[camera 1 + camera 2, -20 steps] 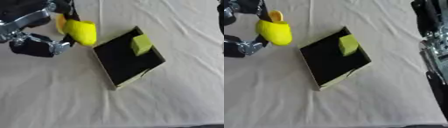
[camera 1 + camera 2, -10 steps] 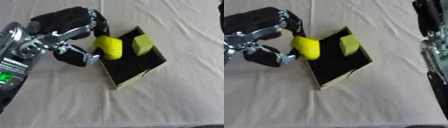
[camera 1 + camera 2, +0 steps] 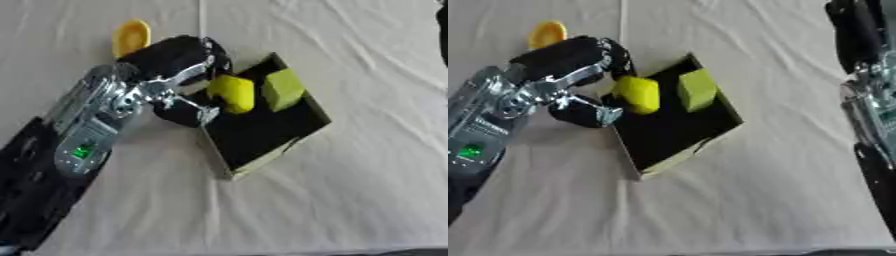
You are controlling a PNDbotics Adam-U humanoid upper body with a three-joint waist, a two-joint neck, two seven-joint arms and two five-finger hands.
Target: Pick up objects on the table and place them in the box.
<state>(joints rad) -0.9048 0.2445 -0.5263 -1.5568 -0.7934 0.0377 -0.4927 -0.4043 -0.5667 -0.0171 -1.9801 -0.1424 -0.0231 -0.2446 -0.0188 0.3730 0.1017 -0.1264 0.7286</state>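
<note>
Box [image 3: 262, 132] holds green block [image 3: 282, 89]; orange piece [image 3: 130, 36] lies beyond.

A rounded yellow object [image 3: 232, 93] is held over the left part of an open black box [image 3: 262, 127], which is lying askew on the white cloth. A yellow-green block [image 3: 283, 89] is resting inside, just beside it. An orange object [image 3: 130, 36] is lying well apart, beyond the box.
</note>
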